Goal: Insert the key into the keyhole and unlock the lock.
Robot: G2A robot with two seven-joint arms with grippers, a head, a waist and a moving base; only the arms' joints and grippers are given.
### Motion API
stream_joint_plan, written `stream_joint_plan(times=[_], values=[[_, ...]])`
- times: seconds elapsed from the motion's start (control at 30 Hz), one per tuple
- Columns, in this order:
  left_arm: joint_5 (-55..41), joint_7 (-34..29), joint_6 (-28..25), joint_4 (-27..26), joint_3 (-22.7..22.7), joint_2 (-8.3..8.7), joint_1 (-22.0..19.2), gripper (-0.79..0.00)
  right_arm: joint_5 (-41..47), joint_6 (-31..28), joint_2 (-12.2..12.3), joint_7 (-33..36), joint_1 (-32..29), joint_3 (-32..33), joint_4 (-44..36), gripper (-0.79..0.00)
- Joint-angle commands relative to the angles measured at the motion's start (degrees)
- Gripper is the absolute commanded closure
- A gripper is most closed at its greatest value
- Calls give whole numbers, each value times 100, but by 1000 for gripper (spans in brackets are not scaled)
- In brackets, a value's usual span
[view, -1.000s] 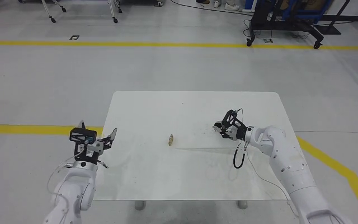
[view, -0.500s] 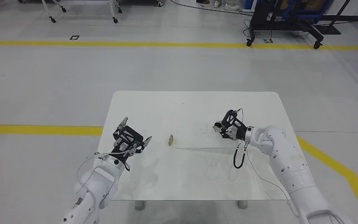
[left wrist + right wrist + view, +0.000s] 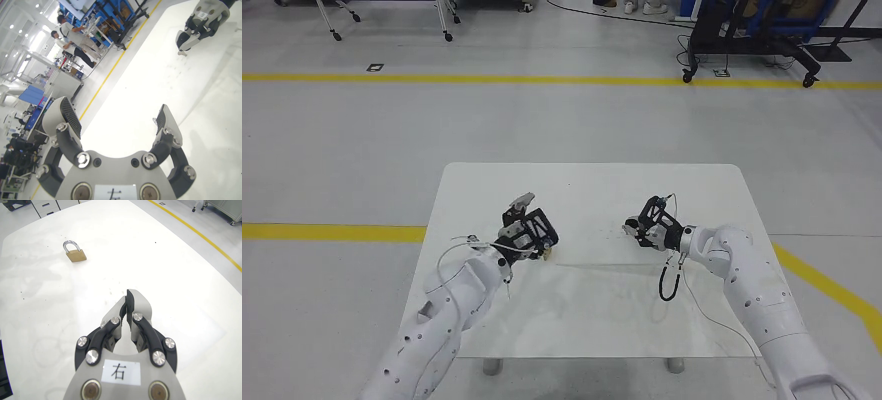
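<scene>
Lab hall: yellow floor lines [image 3: 542,78], equipment racks [image 3: 117,20]

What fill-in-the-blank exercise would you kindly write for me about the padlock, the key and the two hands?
1. The left hand is ____ near the padlock.
2. The right hand is ____ on the key.
3. On the white table, the padlock lies nearer the ____ hand.

Missing words: open; shut; left.
</scene>
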Motion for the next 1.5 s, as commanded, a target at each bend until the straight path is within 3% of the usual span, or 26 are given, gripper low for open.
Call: stream_joint_plan(times=[0.0,0.23,0.47,0.67,1.03,1.47], values=[[-21,-311,18,472,573,-148,-641,-785,0,0,0,0,0,0,0,0],[-474,-574,183,2072,1914,-703,-1859,-785,0,0,0,0,0,0,0,0],[-872,-556,580,3374,2564,-1187,-2475,-785,0,0,0,0,0,0,0,0],[-1139,-491,856,4084,2774,-1485,-2737,-785,0,0,0,0,0,0,0,0],[-1599,-506,869,5085,3045,-1976,-3070,-785,0,0,0,0,0,0,0,0],[-1725,-214,819,5863,3130,-2321,-3279,-785,0,0,0,0,0,0,0,0]])
